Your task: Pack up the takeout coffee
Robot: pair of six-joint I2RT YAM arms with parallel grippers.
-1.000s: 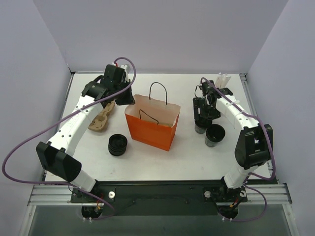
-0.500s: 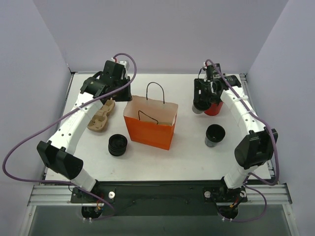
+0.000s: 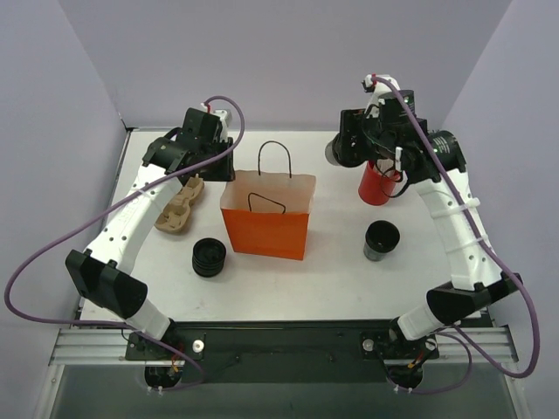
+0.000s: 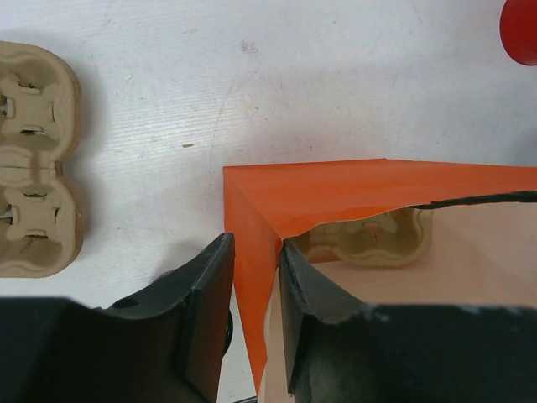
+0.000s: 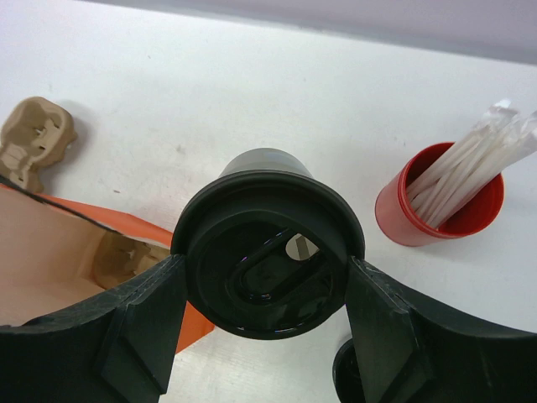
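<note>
The takeout coffee [image 5: 268, 243], a dark cup with a round black lid, hangs in the air with my right gripper [image 5: 264, 269] shut on its lid from both sides. In the top view this cup [image 3: 335, 150] and the right gripper [image 3: 341, 150] are high up, just right of the orange paper bag [image 3: 266, 231]. The bag stands upright and open at the table's middle. My left gripper [image 4: 256, 248] straddles the bag's [image 4: 336, 189] top left wall with its jaws parted. One pad touches the wall and the other stands off it.
A second dark open cup [image 3: 382, 238] stands right of the bag, and a red cup of white straws [image 3: 377, 183] behind it. A ribbed black stack [image 3: 210, 257] and a cardboard cup carrier [image 3: 179, 209] lie left of the bag. Another carrier [image 4: 369, 239] lies inside the bag.
My right arm lifted the lidded cup off the table beside the second cup and carried it up and back toward the bag. My left gripper's jaws opened on the bag's wall.
</note>
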